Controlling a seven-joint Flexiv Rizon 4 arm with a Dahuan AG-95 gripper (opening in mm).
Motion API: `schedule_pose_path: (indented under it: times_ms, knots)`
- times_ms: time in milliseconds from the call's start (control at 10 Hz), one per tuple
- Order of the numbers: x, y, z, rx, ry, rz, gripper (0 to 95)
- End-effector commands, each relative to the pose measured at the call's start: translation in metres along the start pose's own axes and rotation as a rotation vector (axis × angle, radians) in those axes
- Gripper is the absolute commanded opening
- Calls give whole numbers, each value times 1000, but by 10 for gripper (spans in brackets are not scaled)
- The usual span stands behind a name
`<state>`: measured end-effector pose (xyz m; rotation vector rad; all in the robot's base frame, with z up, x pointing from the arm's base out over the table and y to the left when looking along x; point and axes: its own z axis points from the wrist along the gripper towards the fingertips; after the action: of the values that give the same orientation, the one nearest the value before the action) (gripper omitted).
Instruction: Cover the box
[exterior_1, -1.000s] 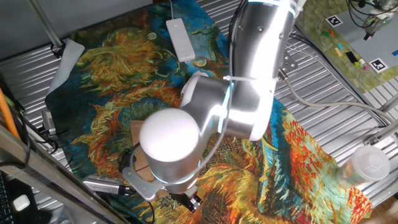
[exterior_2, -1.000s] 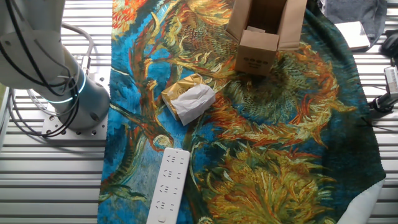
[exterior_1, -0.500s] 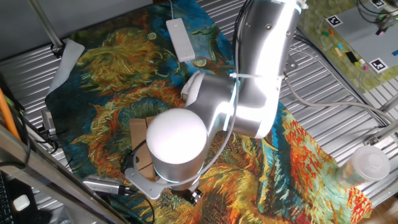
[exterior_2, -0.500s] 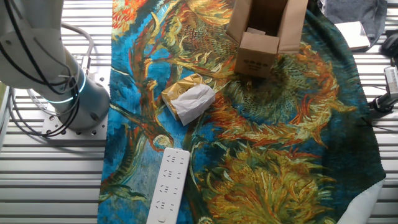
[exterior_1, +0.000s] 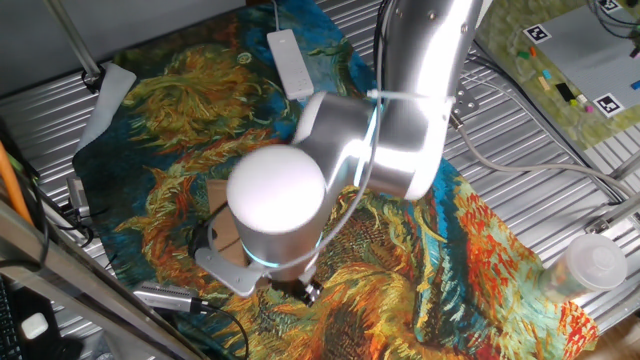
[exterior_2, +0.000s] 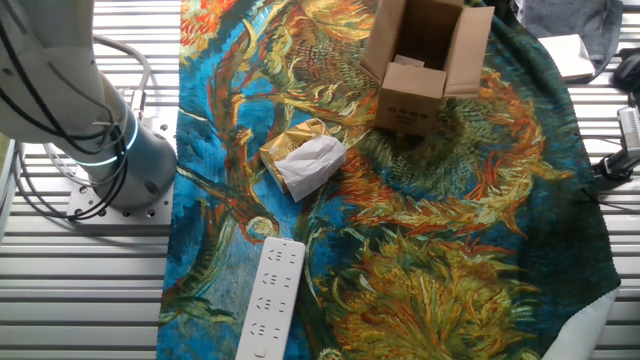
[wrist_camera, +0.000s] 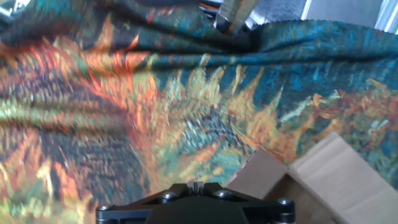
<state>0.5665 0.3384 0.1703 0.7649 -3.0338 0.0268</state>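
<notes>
You are looking at the box (exterior_2: 420, 62), a small plain brown cardboard one. It is sitting on the sunflower cloth (exterior_2: 420, 250), near the cloth's top edge in the other fixed view. Its top is standing open. The flaps are sticking up and out on the sides, and you can see down into it. Something pale is lying inside, but it is too small to tell what. The front wall is showing small dark printing. The box is leaning a little instead of sitting straight.

In one fixed view the big silver arm (exterior_1: 400, 120) is hanging over the box (exterior_1: 225, 235) and hiding most of it. Only a brown flap is peeking out beside the arm's round white cap (exterior_1: 277, 196).

In the hand view the box (wrist_camera: 311, 186) is showing at the bottom right corner, with one flap (wrist_camera: 345, 177) lying out over the cloth (wrist_camera: 155, 106). The dark fingers of the gripper (wrist_camera: 196, 202) are showing at the bottom edge. The fingers are closed together, and the hand is not holding anything.

Beside the box, further down the cloth, a white and yellow packet (exterior_2: 303, 158) is lying. Past that, at the cloth's lower edge, a white power strip (exterior_2: 270, 298) is lying.
</notes>
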Motion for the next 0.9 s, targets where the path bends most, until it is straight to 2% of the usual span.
schedule_pose_path:
  times_ms: [100, 400, 900]
  knots:
    - [5, -4, -3, 17, 12, -23, 0]
    - [17, -15, -4, 52, 28, -68, 0]
    - [39, -41, 9, 63, 27, -128, 0]
